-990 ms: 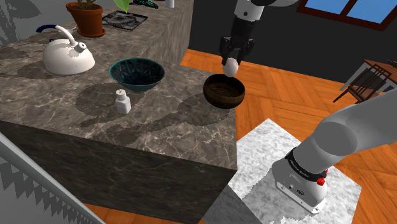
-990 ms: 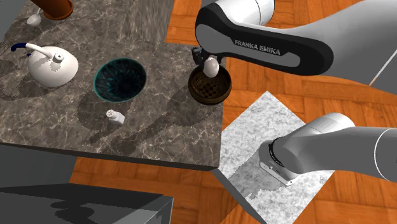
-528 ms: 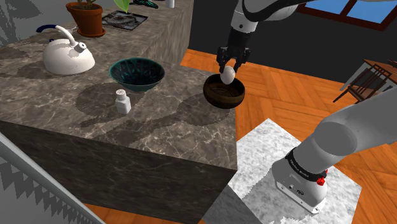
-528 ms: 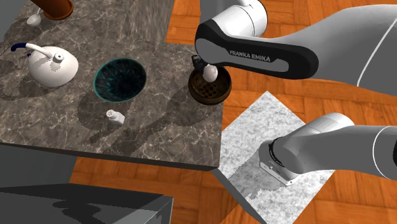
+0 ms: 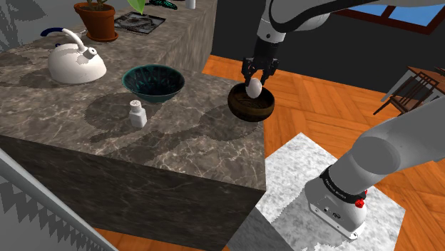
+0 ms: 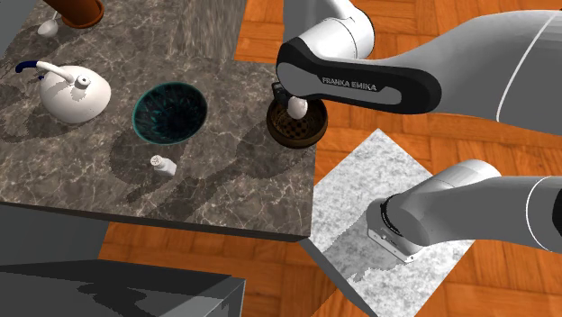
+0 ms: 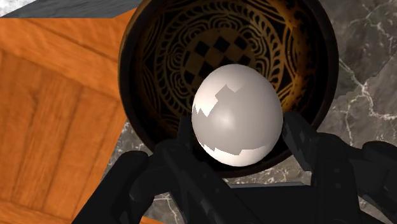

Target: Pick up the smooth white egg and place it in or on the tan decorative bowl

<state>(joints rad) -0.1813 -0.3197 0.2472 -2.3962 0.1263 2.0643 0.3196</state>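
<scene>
White egg (image 7: 236,114) over dark patterned bowl (image 7: 310,57)

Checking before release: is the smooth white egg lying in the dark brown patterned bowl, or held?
Held. The black gripper's fingers clasp the white egg on both sides, over the dark brown bowl's patterned inside.

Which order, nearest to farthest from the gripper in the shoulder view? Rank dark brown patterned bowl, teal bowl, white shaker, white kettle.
1. Dark brown patterned bowl, under the gripper holding the white egg.
2. Teal bowl, mid-counter.
3. White shaker, nearer counter's front.
4. White kettle, view's far left.
</scene>
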